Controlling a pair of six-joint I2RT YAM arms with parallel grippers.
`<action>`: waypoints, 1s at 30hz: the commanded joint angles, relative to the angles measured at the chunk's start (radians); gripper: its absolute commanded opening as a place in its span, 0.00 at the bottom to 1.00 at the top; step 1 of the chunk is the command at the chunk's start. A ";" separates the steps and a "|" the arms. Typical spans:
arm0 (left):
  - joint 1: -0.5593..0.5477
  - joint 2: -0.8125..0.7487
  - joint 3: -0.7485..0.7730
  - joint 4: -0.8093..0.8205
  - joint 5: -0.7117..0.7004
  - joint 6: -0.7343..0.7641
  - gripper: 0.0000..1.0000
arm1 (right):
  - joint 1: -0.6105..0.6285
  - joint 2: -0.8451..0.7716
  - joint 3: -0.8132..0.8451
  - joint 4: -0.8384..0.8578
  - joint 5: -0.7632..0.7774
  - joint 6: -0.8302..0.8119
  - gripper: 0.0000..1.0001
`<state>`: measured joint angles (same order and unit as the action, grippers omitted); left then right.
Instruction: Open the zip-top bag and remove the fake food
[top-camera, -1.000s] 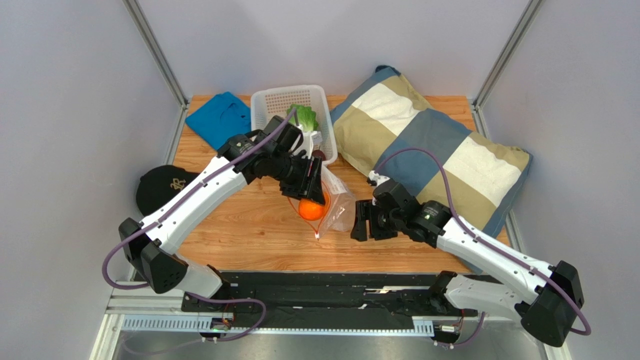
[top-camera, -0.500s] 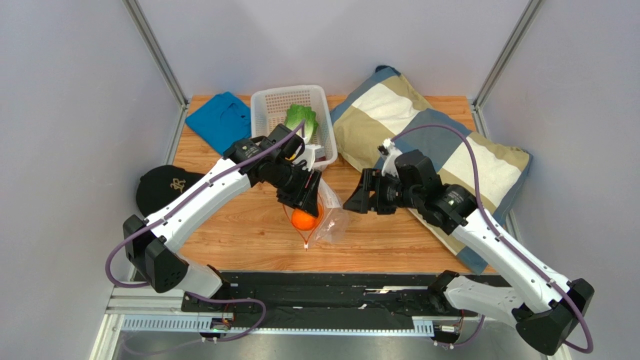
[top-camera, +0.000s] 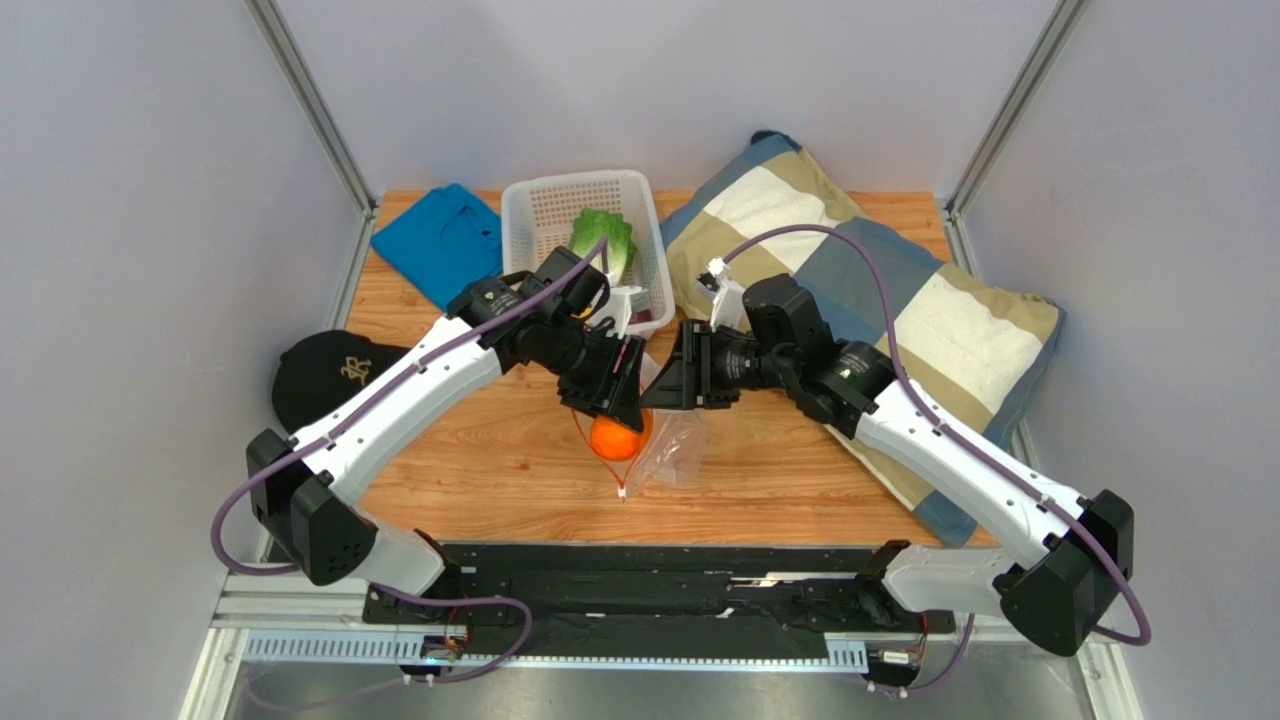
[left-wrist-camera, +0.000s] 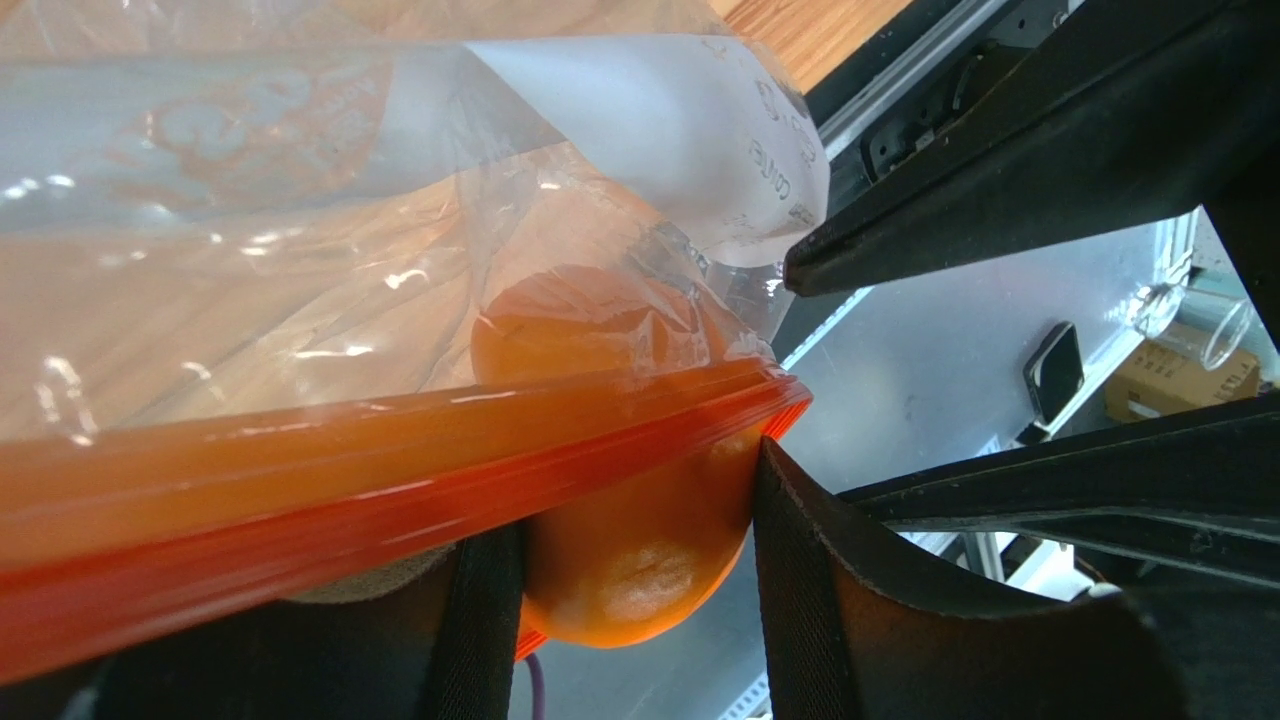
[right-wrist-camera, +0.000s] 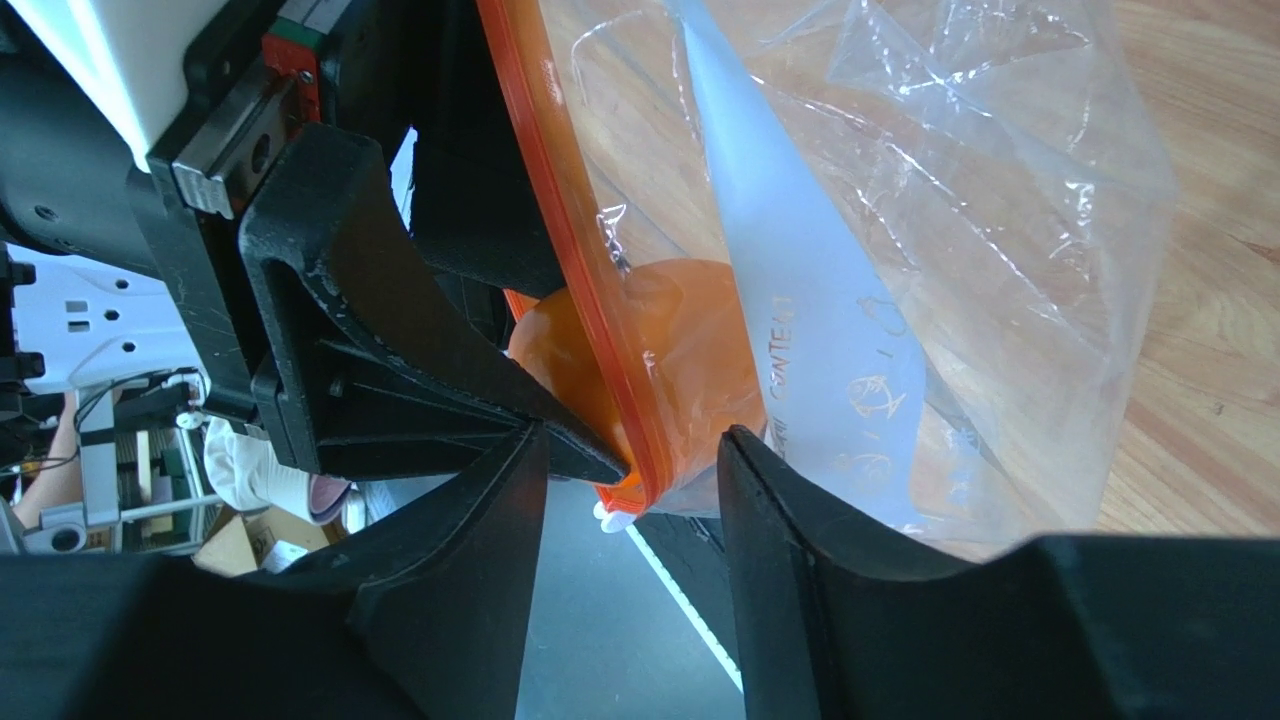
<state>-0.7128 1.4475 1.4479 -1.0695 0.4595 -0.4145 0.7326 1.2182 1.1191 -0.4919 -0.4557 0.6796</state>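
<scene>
The right arm (top-camera: 932, 435) has swung in from the pillow (top-camera: 902, 300) side within a second and meets the left arm (top-camera: 406, 390) mid-table. The zip-top bag (top-camera: 672, 450) hangs from the left gripper (top-camera: 619, 393), whose fingers grip the orange (top-camera: 612, 437) sticking out of the bag's open mouth. The right gripper (right-wrist-camera: 631, 450), jaws parted, now straddles the orange-red zip strip (right-wrist-camera: 559, 210) without pinching it. With the lettuce (top-camera: 601, 237) already in the basket (top-camera: 541, 203), pulling the bag off the orange looks next.
</scene>
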 joint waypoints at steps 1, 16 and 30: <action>-0.010 -0.033 0.022 0.031 0.039 -0.009 0.00 | 0.008 0.018 0.041 0.061 -0.005 -0.037 0.42; -0.053 -0.114 -0.032 0.072 0.032 0.009 0.00 | 0.027 0.107 0.108 -0.031 0.129 -0.034 0.00; 0.048 -0.388 -0.081 0.146 -0.367 -0.216 0.00 | -0.004 0.061 0.015 -0.126 0.173 -0.043 0.00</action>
<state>-0.7845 1.0348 1.3643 -0.9825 0.1196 -0.5148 0.7475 1.3594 1.1793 -0.5800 -0.3119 0.6392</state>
